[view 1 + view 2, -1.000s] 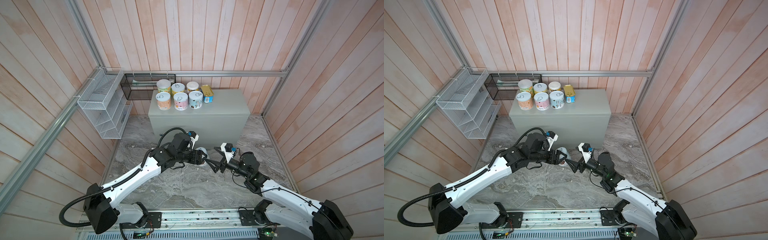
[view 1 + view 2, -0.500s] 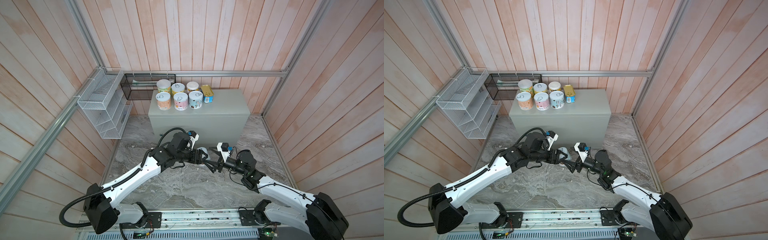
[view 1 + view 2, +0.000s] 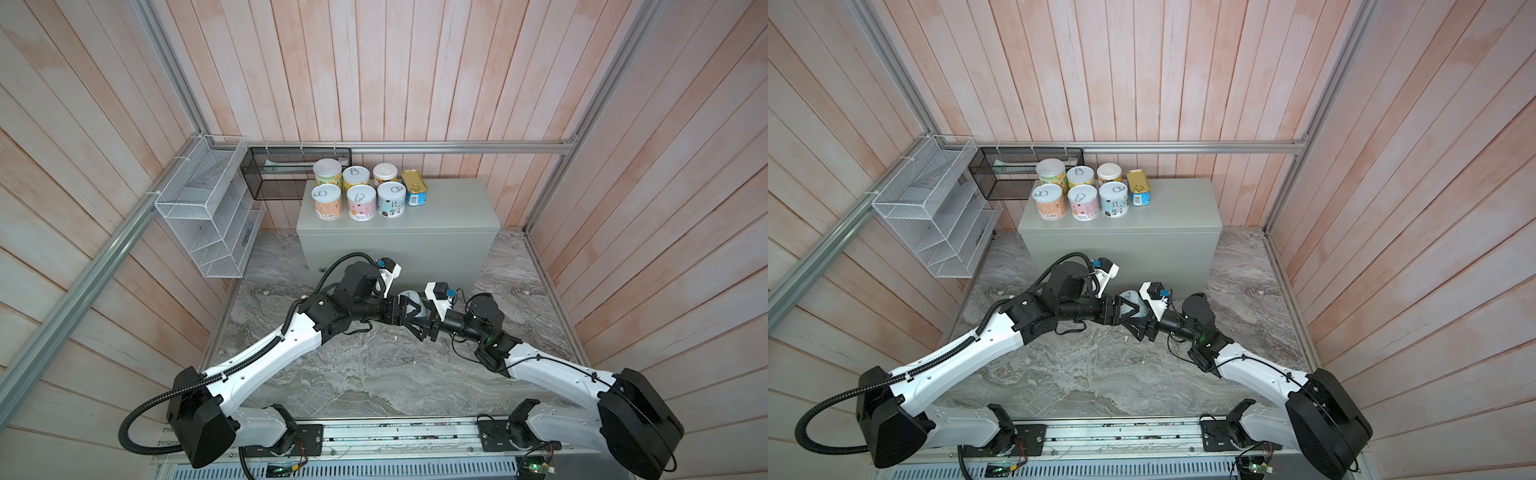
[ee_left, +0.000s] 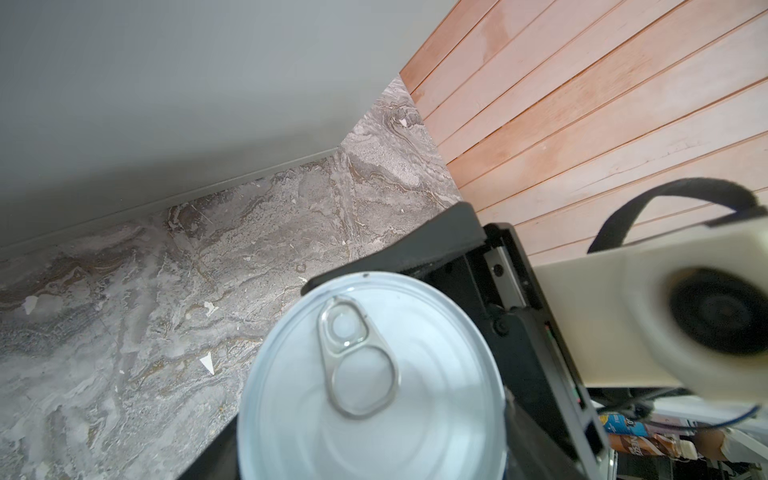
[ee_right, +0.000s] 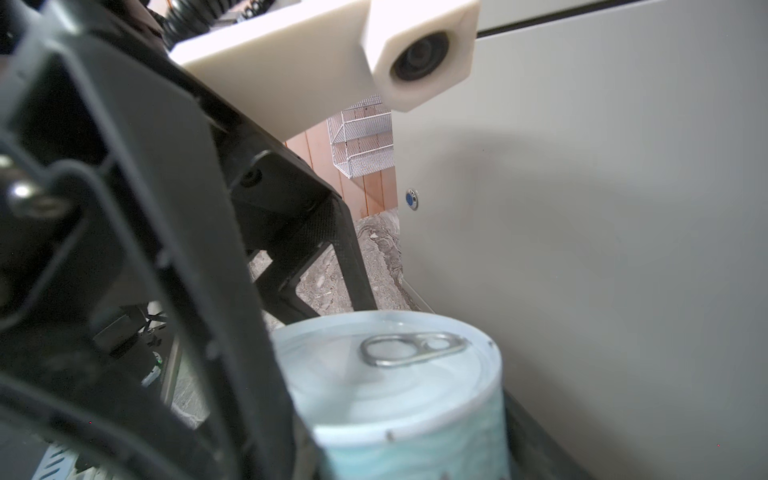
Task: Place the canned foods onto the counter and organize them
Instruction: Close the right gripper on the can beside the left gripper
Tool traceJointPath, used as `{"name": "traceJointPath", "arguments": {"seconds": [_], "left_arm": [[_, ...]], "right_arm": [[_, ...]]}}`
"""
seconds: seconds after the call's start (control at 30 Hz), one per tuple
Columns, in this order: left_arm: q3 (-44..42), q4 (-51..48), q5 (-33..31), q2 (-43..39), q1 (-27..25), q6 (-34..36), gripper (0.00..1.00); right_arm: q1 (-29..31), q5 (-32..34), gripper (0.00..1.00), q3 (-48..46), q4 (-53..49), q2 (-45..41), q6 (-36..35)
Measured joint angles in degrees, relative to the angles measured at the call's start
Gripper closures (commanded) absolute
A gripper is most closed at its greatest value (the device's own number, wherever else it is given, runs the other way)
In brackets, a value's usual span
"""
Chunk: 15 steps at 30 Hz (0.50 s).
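A handover, I'd say, low over the stone floor (image 3: 332,382) before the front edge of the tabletop (image 3: 453,203): the left arm (image 3: 266,353) has its jaws clamped on a pale blue can (image 3: 409,300); the right arm (image 3: 552,370) has its jaws set round it too, whether pinching yet I cannot tell; next, the left should loosen only once the right grips firmly. White wire baskets (image 3: 199,216) hang on the left wall; seven tins (image 3: 361,201) crowd the tabletop's back left corner; its right half has room.
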Motion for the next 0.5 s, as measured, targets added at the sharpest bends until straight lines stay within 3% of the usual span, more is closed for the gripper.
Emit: {"name": "traceJointPath", "arguments": {"seconds": [0.2,0.3,0.33,0.5], "left_arm": [[0.00,-0.17,-0.22,0.02,0.11,0.02,0.42],[0.00,-0.04,-0.26,0.02,0.22,-0.02,0.19],[0.00,0.07,-0.42,0.02,0.22,-0.09,0.02],[-0.37,2.29,0.15,-0.09,0.63,-1.57,0.00]], "right_arm": [[0.02,-0.35,0.42,0.22,0.61,0.61,-0.55],[0.02,-0.17,0.43,0.26,0.72,0.61,-0.09],[0.02,0.04,0.44,0.26,0.79,0.61,0.20],[-0.61,5.84,0.45,0.28,-0.59,0.68,2.29]]}}
